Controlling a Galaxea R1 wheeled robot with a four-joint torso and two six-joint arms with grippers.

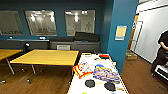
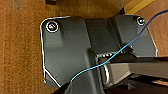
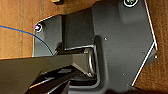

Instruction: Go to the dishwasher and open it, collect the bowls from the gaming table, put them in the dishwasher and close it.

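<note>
Neither wrist view lets the jaws be made out, so whether they stand apart or together on either arm cannot be told; each of these views looks past the robot's dark plate onto brown wood floor (image 2: 22, 50), with a thin blue cable (image 2: 110, 58) crossing the plate.

In the head view the gaming table (image 1: 75, 85), white with a yellowish edge, runs up from the bottom centre of the frame. Two dark bowls (image 1: 90, 83) lie on its near end at the lower edge, side by side but apart, the second bowl (image 1: 110, 86) just to the right. Above them lie colourful game boxes (image 1: 106, 73).

A plain yellow table (image 1: 47, 57) stands left of centre. A blue wall (image 1: 125, 15) rises at upper right. A person in dark clothes (image 1: 162, 50) stands at the right edge.
</note>
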